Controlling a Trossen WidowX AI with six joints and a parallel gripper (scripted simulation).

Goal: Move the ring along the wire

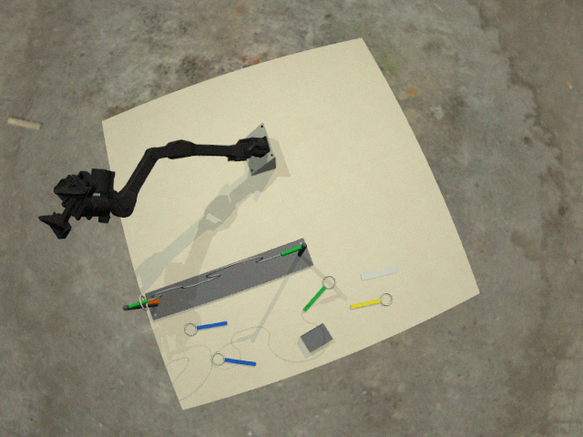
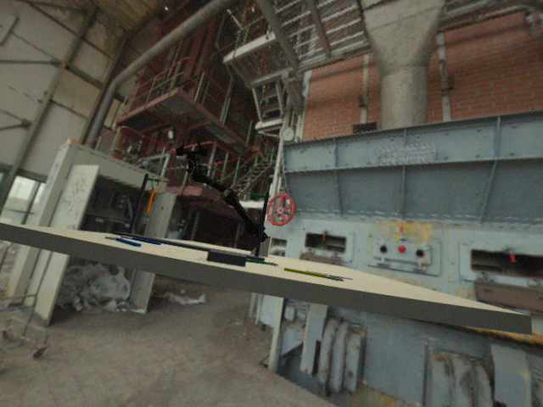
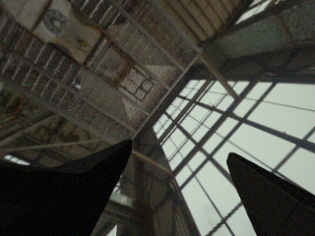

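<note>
The ring hangs on the left green wire part, beside the left post. Its orange handle hangs down. The thin grey wire runs with bends to the right green part at the right post. My gripper is open and empty, its fingers pointing up. It is well above and apart from the ring and wire. The wrist view shows only the fingers and the building, not the ring.
The posts stand on a dark base strip. Two blue-handled rings, a green-handled ring, a yellow-handled ring, a dark box and a pale strip lie on the table.
</note>
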